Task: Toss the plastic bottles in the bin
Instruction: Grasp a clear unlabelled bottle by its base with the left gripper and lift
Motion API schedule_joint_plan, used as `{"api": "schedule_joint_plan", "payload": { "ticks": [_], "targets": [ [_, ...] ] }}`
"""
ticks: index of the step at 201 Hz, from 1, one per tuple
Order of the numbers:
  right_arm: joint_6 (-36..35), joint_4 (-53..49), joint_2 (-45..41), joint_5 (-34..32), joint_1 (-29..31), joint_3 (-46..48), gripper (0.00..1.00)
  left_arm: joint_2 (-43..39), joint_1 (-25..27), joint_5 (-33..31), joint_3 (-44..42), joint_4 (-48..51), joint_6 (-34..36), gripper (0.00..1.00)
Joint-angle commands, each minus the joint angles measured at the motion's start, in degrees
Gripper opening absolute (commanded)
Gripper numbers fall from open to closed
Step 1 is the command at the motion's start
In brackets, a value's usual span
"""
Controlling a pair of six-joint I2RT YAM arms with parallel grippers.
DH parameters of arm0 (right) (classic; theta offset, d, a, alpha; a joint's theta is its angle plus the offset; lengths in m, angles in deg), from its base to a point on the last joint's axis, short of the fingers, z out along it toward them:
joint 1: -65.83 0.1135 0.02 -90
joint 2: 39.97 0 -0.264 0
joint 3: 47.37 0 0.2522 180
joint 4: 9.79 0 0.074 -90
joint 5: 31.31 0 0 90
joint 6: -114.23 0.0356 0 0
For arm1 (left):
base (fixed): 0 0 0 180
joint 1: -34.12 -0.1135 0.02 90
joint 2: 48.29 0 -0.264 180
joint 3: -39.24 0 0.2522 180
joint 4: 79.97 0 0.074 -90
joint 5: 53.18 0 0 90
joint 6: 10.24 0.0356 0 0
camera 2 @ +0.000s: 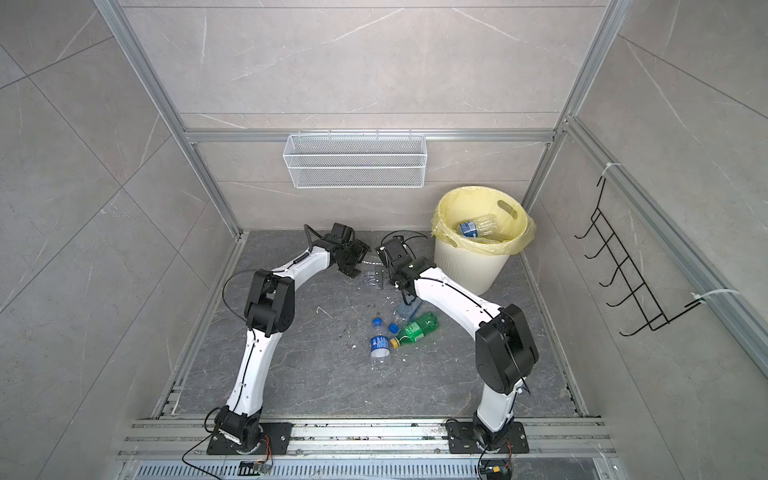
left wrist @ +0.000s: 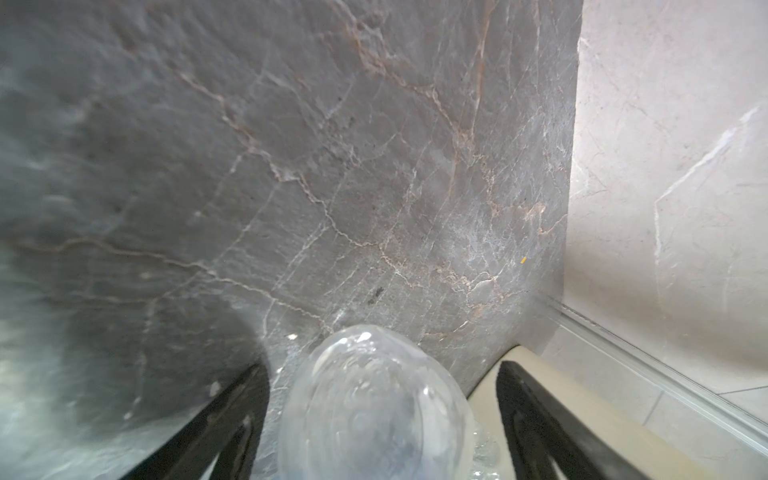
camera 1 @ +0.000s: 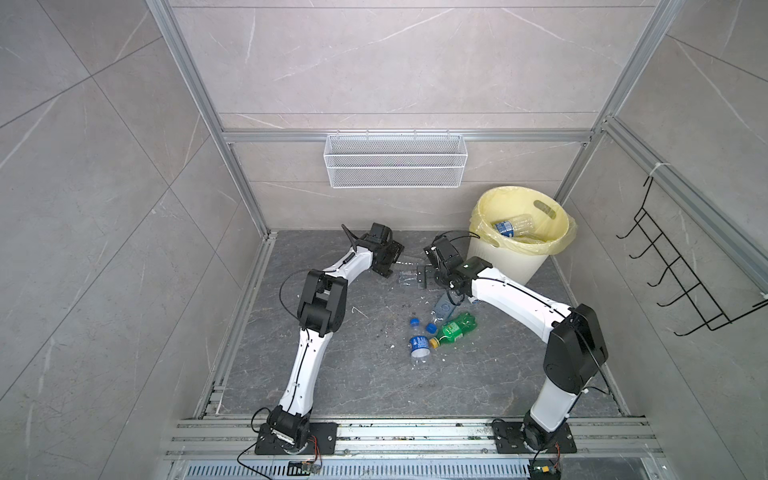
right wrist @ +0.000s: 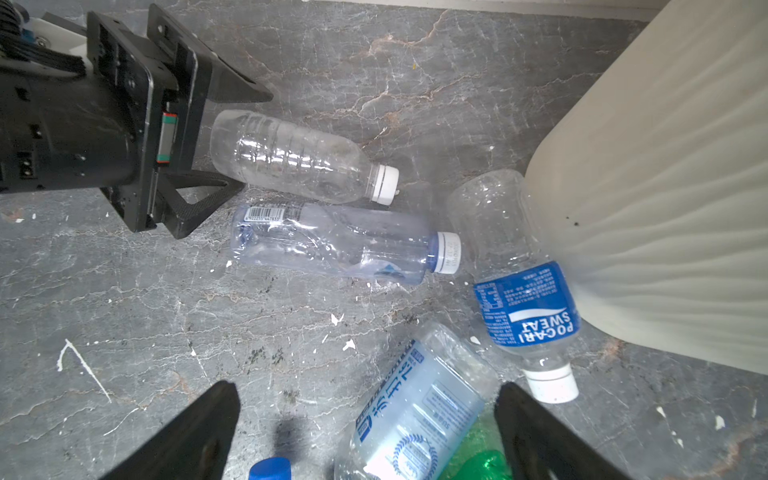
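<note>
Clear ribbed plastic bottle with white cap [right wrist: 299, 164] lies on the grey stone floor [right wrist: 124, 311], base between the left gripper's [right wrist: 253, 141] spread jaws. Its long axis runs along that gripper's reach, cap toward the cream ribbed bin [right wrist: 665, 208]. Right gripper [right wrist: 368, 392], spread and empty, hovers farther off.

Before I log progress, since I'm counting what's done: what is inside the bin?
Inside the bin, lined with a yellow bag, a clear blue-labelled bottle lies on top, more clear bottle plastic beside it. Anything deeper is hidden beneath them.
</note>
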Motion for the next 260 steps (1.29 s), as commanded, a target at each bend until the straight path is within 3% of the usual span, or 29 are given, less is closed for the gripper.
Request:
{"api": "schedule_joint_plan", "payload": {
  "ticks": [1, 152, 260],
  "targets": [
    [1.0, 0.8, 0.1, -0.3, 0.2, 0.0, 1.0, 2.1, -0.4, 2.0, 1.3, -1.1, -0.4, 0.84],
    [1.4, 1.8, -2.7, -1.6, 0.2, 3.7, 1.0, -0.1, -1.0, 3.3, -3.1, -4.2, 4.3, 0.53],
    [1.3, 3.0, -4.2, -0.5, 0.1, 5.6, 1.0, -6.2, -1.5, 5.4, -3.3, -7.7, 16.6, 0.48]
  ]
}}
